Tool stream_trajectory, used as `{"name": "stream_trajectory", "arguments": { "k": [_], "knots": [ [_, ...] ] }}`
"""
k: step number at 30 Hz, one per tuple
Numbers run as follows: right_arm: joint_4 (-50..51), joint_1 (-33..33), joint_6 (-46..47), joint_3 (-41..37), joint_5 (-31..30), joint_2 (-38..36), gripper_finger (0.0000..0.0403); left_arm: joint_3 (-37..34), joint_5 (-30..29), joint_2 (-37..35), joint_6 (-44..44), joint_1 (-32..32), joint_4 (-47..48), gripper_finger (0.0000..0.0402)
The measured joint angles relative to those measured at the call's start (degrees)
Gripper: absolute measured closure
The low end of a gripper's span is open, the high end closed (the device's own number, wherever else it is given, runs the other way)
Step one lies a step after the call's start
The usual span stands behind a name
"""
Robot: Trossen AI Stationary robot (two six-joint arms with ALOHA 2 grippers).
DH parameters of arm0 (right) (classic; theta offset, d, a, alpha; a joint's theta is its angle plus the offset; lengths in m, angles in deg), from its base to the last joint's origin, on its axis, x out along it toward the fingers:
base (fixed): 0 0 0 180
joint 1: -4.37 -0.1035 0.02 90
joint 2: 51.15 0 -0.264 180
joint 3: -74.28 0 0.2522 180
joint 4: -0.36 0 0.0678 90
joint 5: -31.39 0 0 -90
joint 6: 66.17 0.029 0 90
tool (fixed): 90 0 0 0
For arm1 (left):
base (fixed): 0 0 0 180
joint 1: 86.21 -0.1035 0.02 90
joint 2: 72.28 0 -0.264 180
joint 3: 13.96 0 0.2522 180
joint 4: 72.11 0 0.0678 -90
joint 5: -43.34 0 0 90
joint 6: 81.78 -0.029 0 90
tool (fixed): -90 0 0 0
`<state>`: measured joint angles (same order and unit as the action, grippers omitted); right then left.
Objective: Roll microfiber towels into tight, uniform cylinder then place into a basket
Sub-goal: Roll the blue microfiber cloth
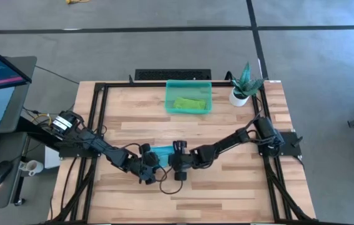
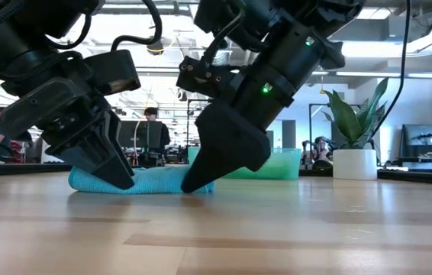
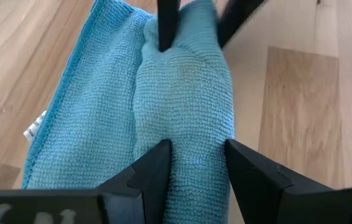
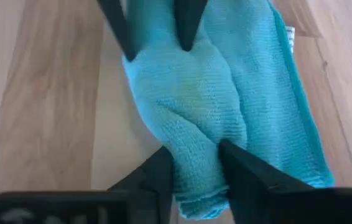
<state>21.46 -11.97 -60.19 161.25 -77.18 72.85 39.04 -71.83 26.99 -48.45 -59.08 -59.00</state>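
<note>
The light blue microfiber towel (image 1: 163,150) lies on the wooden table near its middle. One side is rolled into a thick roll (image 3: 185,93); the rest lies flat (image 3: 83,106), with a white tag (image 3: 36,128) at its edge. My left gripper (image 3: 198,171) is shut on the roll's left end. My right gripper (image 4: 198,171) is shut on its right end. The two grippers face each other closely (image 2: 120,177) (image 2: 198,182). A lime green towel (image 1: 189,104) lies inside the teal basket (image 1: 170,94) at the table's far side. My left gripper pinches the rolled part of the blue towel at its left end (image 3: 194,149) between its two fingers. The fingers slant down from the table's left and lie along the roll. The roll rests on the table. My right gripper pinches the same roll at its right end (image 4: 194,146), one finger on each side. The cloth bulges beyond the fingertips. The fingers slant down from the table's right, along the roll, which stays on the table.
A small white pot with a green plant (image 1: 242,89) stands at the far right corner beside the basket. Black frame rails (image 1: 99,119) run along the table's left and right sides. Bare wood lies on the near side (image 1: 183,200).
</note>
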Motion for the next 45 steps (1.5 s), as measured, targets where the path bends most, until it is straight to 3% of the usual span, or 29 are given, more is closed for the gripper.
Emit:
{"name": "stream_trajectory", "arguments": {
  "k": [8, 13, 17, 22, 27, 34, 45],
  "knots": [
    [-0.5, 0.5, 2.9, 0.1, 2.5, -0.1, 0.0341, 3.1, -2.6, 0.3, -3.8, 1.4, 4.1, 0.0252],
    [-1.3, 0.7, 3.1, 0.1, 6.3, -0.1, 0.0365, 7.6, -8.7, 0.4, -5.0, 4.6, 15.2, 0.0252],
    [-2.0, 0.7, 6.2, 0.1, 7.3, -0.1, 0.0365, 10.8, -14.8, 0.4, -3.7, 7.8, 23.3, 0.0253],
    [-2.0, 0.9, 7.7, 0.1, 7.6, -0.1, 0.0359, 13.1, -18.1, 0.4, -3.4, 12.1, 27.5, 0.0252],
    [-2.1, 0.9, 7.7, 0.1, 7.6, -0.1, 0.0361, 13.1, -18.5, 0.9, -5.7, 14.3, 27.2, 0.0252],
    [-2.1, 0.8, 7.7, 0.1, 7.6, -0.1, 0.0359, 12.9, -18.7, 4.6, -5.2, 12.3, 29.7, 0.0252],
    [-2.6, 0.8, 7.7, 0.1, 9.2, -0.1, 0.0360, 15.4, -18.6, 8.6, 1.5, 11.3, 38.6, 0.0253]
  ]
}}
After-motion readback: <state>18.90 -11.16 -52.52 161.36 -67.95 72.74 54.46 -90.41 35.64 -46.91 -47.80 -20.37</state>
